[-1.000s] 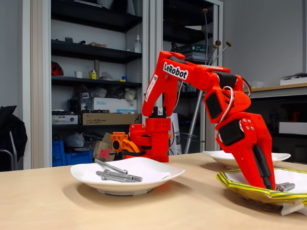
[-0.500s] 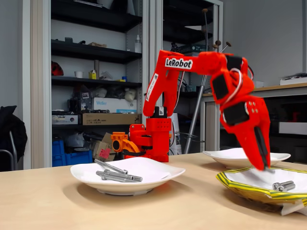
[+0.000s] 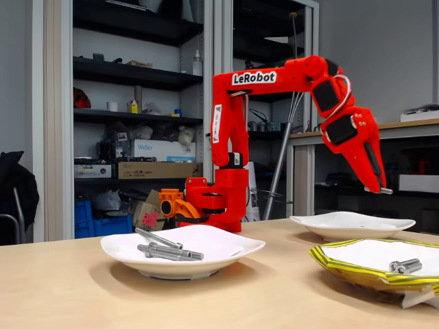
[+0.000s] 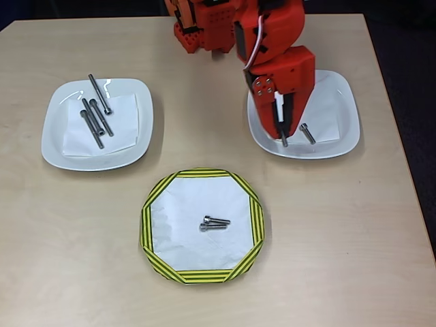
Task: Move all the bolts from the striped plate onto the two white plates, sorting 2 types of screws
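Observation:
My red gripper [image 4: 282,133] [image 3: 378,188] hangs above the right white plate [image 4: 334,146] [image 3: 353,224], shut on a short silver bolt [image 4: 284,141] [image 3: 386,191] that sticks out of its tips. One short bolt [image 4: 307,133] lies on that plate beside the gripper. The striped plate [image 4: 153,225] [image 3: 343,267] sits at the table's front with two short bolts [image 4: 214,223] [image 3: 405,265] side by side in its white centre. The left white plate [image 4: 54,146] [image 3: 226,252] holds several long slim bolts [image 4: 95,116] [image 3: 164,248].
The red arm base [image 4: 201,27] [image 3: 216,202] stands at the table's back edge between the two white plates. Bare wooden tabletop [image 4: 340,238] surrounds the plates. Shelves and a desk stand behind the table in the fixed view.
The gripper rose out of the striped plate with a short bolt in its tips and swung up and back over the right white plate. Two bolts stay on the striped plate.

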